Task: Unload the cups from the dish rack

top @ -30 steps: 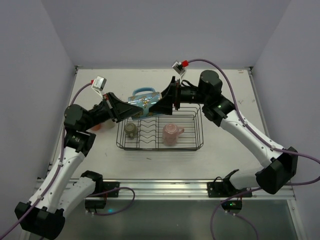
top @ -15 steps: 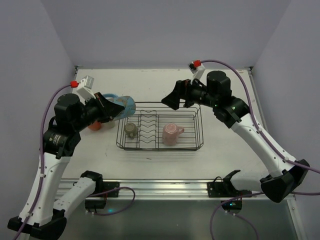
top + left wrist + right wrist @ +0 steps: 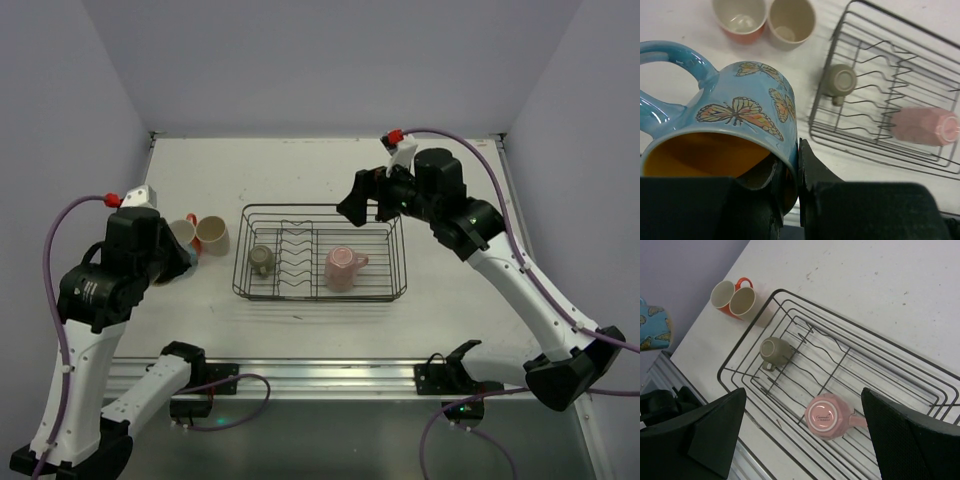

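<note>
Left pincer [image 3: 797, 167] clamping light blue mug [image 3: 747, 112] at rim, hanging over worktop [image 3: 690, 20] near orange mug [image 3: 740, 17], beige mug [image 3: 790, 20]. Judging glazed ceramic stiff, slick, chippable; rim or handle gripping best. Right pincer [image 3: 352, 202] gaping above dish rack [image 3: 380, 270]; pink mug [image 3: 827, 416], olive-grey mug [image 3: 774, 351] lying inside. Top view hiding blue mug; left wrist view showing it.

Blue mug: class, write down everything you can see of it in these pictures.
The blue mug looks like glazed ceramic, light blue outside with orange-and-yellow butterflies, amber inside, with a loop handle. It is tipped sideways, its rim wall pinched by the left gripper, one finger inside, one outside. Nothing else touches it. It hangs above the table, left of the rack, near the orange mug and beige mug.
</note>
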`<act>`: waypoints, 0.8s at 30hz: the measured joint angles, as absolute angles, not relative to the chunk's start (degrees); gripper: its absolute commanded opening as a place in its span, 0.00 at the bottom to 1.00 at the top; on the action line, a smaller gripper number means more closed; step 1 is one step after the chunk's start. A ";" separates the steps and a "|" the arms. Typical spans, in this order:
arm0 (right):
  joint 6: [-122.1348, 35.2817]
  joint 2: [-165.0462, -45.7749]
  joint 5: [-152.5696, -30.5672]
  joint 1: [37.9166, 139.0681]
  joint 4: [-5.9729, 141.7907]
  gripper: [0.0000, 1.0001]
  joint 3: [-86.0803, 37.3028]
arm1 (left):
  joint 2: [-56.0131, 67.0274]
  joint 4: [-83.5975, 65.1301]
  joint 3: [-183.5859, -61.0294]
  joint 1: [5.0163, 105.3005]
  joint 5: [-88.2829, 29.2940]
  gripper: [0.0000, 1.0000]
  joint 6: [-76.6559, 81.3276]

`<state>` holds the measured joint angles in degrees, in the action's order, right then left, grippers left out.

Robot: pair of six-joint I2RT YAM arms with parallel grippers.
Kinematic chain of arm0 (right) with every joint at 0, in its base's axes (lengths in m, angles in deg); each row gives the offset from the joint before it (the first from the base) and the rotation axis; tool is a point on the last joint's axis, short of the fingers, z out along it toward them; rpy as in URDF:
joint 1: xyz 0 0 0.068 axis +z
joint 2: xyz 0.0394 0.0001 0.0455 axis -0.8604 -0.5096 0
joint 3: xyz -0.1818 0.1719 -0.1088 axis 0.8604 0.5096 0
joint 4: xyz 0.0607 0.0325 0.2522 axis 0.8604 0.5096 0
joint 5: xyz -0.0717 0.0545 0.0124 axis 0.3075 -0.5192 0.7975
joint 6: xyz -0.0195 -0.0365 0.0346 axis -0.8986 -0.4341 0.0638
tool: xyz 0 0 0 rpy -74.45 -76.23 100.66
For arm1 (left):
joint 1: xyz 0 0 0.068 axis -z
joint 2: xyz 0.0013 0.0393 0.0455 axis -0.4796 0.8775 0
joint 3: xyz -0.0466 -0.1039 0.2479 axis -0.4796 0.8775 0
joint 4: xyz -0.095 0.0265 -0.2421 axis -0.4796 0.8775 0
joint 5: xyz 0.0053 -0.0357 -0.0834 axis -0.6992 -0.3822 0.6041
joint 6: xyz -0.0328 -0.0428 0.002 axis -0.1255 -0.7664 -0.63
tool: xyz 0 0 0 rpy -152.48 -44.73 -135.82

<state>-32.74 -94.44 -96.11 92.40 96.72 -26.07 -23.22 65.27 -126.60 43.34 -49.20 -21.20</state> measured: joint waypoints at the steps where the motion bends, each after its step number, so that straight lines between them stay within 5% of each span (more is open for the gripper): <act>1: -32.88 -94.44 -95.96 92.40 96.92 0.99 -26.03 | -22.83 66.56 -126.60 43.34 -50.47 0.00 -21.24; 24: -34.01 -94.33 -95.37 92.40 99.10 0.99 -23.39 | -13.39 60.75 -110.72 42.57 -52.98 0.00 -21.33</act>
